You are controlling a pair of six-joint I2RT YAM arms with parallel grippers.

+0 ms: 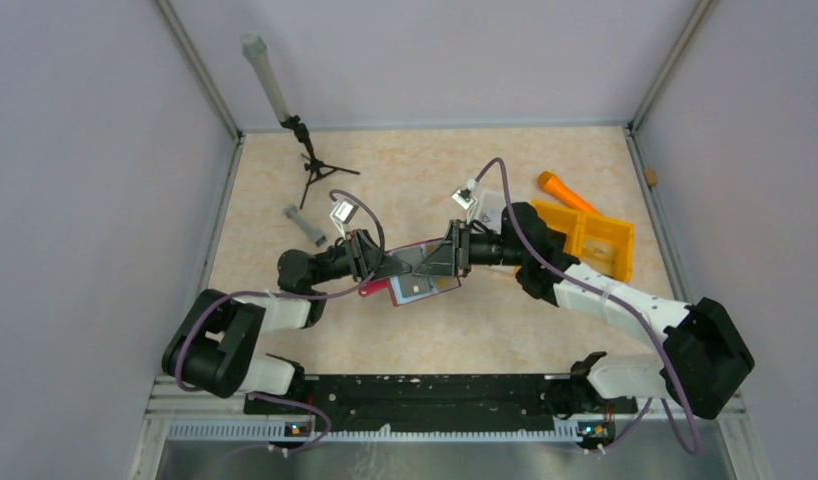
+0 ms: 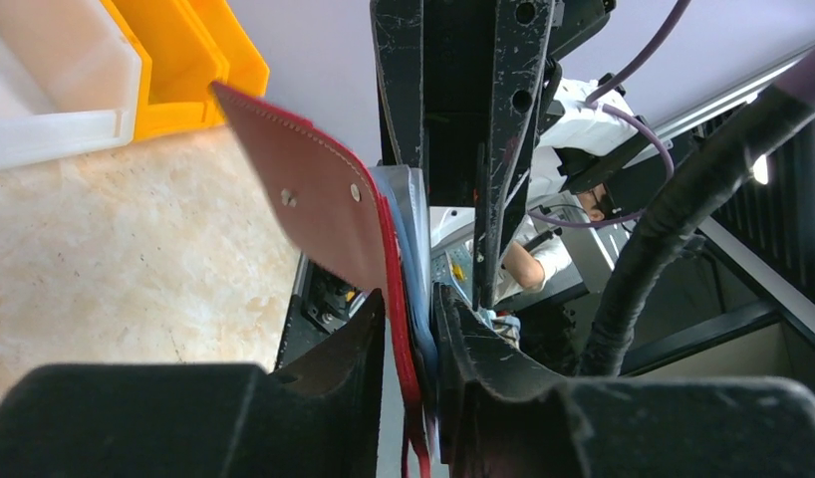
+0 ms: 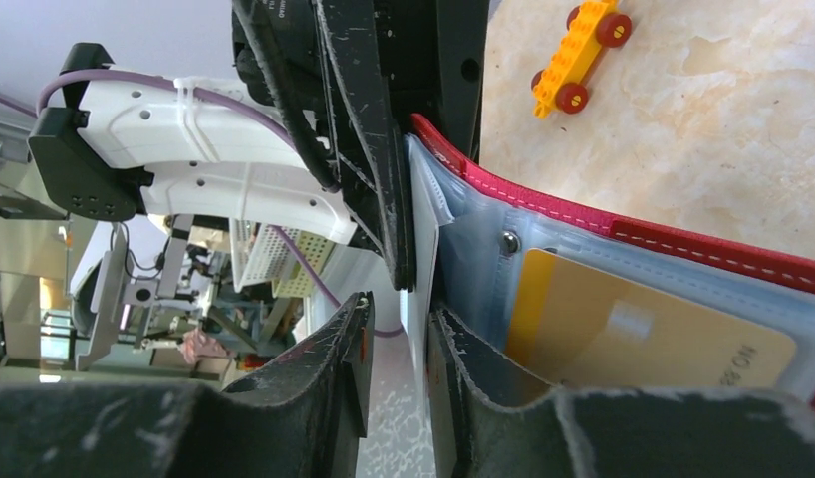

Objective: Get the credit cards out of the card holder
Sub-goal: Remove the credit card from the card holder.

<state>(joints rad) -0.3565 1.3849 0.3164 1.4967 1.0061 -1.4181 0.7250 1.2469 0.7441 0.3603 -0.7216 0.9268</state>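
- The beige marble-patterned table (image 1: pixel 485 340) carries an orange two-compartment plastic tray (image 1: pixel 597 240) at its far right. The work itself sits at the middle, well apart from the tray.
- The two black arms meet nose to nose there. The left gripper (image 1: pixel 377 262) and the right gripper (image 1: pixel 447 252) hold the job between them, off the surface.
- The flat dark red folding card holder (image 3: pixel 583 209) hangs open between the two grippers, its pale clear sleeves showing.
- A tan-yellow card (image 3: pixel 623 334) sits fully inside one sleeve. A grey-silver card (image 1: pixel 413 291) shows at the holder's near side in the top view. Neither is out.
- The left fingers (image 2: pixel 334 398) stand close on both sides of the holder's red edge and sleeves. Whether they press or merely bracket it I cannot tell.
- The right fingers (image 3: pixel 334 388) are narrowly apart around a thin pale sheet (image 3: pixel 420 269), with a gap on one side. I cannot tell whether it is a card or a sleeve.
- Judged step: getting a grip for the first extraction.
- Next, probably, the right fingers need to pinch a card alone, then draw it straight along its sleeve while the left steadies the holder.
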